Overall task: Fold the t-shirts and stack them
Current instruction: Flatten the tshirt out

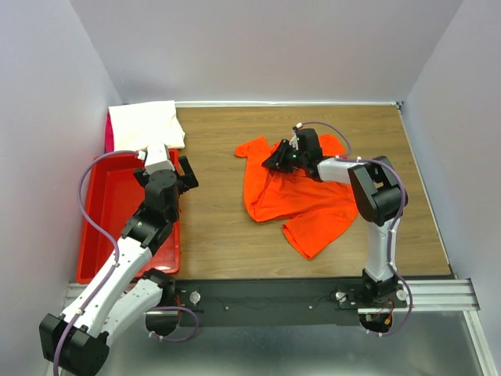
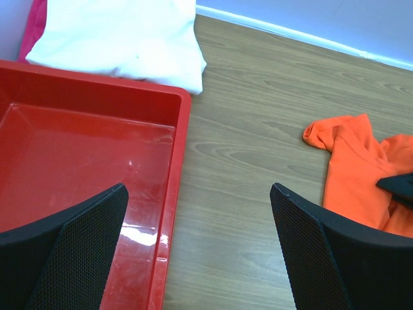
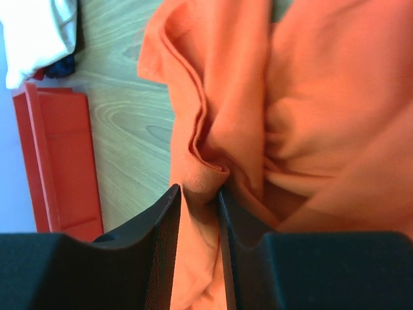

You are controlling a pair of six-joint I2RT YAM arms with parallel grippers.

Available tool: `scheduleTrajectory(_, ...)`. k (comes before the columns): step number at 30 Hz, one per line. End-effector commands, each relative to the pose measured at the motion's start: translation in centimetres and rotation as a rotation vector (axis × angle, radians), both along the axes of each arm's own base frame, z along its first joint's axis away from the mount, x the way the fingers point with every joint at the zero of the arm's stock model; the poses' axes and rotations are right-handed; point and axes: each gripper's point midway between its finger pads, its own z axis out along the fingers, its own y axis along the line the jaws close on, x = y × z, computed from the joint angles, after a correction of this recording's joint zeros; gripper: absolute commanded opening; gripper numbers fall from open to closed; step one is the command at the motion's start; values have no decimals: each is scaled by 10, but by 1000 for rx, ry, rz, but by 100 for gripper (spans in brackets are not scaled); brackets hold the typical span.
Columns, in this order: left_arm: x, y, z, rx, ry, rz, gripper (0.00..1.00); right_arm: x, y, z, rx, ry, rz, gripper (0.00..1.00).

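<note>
the orange t-shirt (image 1: 305, 196) lies crumpled on the table (image 1: 219, 227), right of centre, with one sleeve spread toward the far left and another flap trailing toward the near edge; the white t-shirt (image 1: 145, 125) sits folded at the far left corner, overlapping the far end of the red bin (image 1: 98, 227), with a sliver of a pink t-shirt (image 2: 35, 26) showing under it. the right gripper (image 3: 197, 194) is down on the far-left part of the orange shirt, its jaws nearly together with a bunched ridge of cloth pinched between them. the main risk looks to be that this ridge holds more than one layer, so a lift would drag the shirt up in a clump rather than open it flat. the pinch also looks shallow, near the fingertips, so the cloth could slip out under its own weight. the left gripper (image 2: 199, 194) hangs with jaws wide apart over the bin's right rim, holding nothing, well apart from the orange shirt, so it cannot steady the far side if the cloth swings or folds over itself
</note>
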Motion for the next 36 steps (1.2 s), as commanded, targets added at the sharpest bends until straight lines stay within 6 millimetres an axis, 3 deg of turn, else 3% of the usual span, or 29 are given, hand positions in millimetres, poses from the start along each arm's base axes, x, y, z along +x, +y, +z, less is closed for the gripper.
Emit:
scheduleTrajectory(1,3,1,4,0,-16,2,98,0,16,18,-32,-72,44,36)
scheduleTrajectory(3,3,0,3,0,-13,-4,98,-2,21,29,-38,-100,57,31)
scheduleTrajectory(9,3,0,4,-3,-15,-8,98,-18,48,38,-85,-140,131,14)
scheduleTrajectory(12,3,0,2,-2,-11,-7,98,-25,63,36,-113,-150,165,14)
scheduleTrajectory(15,3,0,4,-4,-15,-8,98,-32,74,32,-134,-151,187,20)
scheduleTrajectory(16,3,0,3,-5,-13,-9,98,-32,75,28,-138,-142,182,26)
scheduleTrajectory(18,3,0,4,-6,-15,-9,98,-32,76,24,-143,-137,182,29)
scheduleTrajectory(36,2,-1,3,-7,-11,-17,98,-19,87,34,-151,-174,193,35)
